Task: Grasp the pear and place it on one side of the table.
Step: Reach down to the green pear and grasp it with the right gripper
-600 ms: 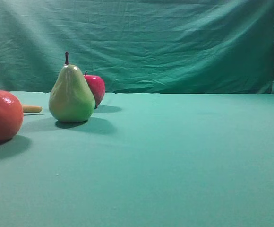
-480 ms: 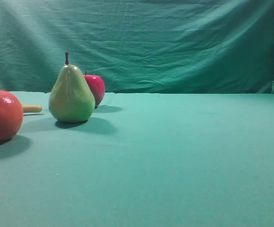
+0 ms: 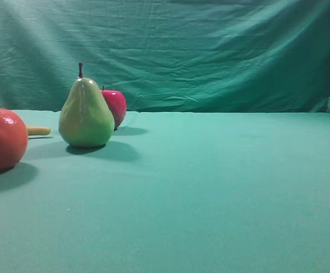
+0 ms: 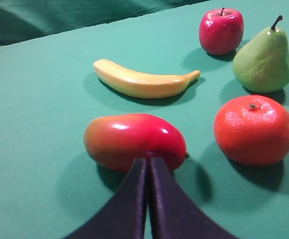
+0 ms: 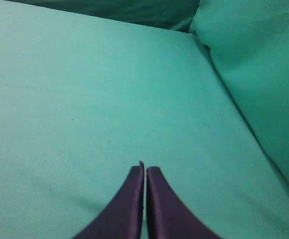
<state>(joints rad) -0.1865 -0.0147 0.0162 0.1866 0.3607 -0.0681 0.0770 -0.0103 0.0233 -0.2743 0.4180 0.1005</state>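
Two grippers hang with their jaws pressed together, holding nothing: the left gripper [image 4: 148, 164] over the fruit cluster, the right gripper [image 5: 145, 172] over bare table [image 5: 84, 99]. The pear [image 4: 263, 59] stands upright, stem up, ahead and to the right of the left gripper, past the orange-red fruit [image 4: 254, 130] and just beside the apple [image 4: 221, 31]. The left arm looks far nearer.

Lighting is even and moderately bright from upper left. The pear [image 3: 86, 116] throws a soft shadow rightward on my worktop [image 3: 222, 187] and shows glare. My high view is slightly soft; my wrist views blur at their bottom edges.
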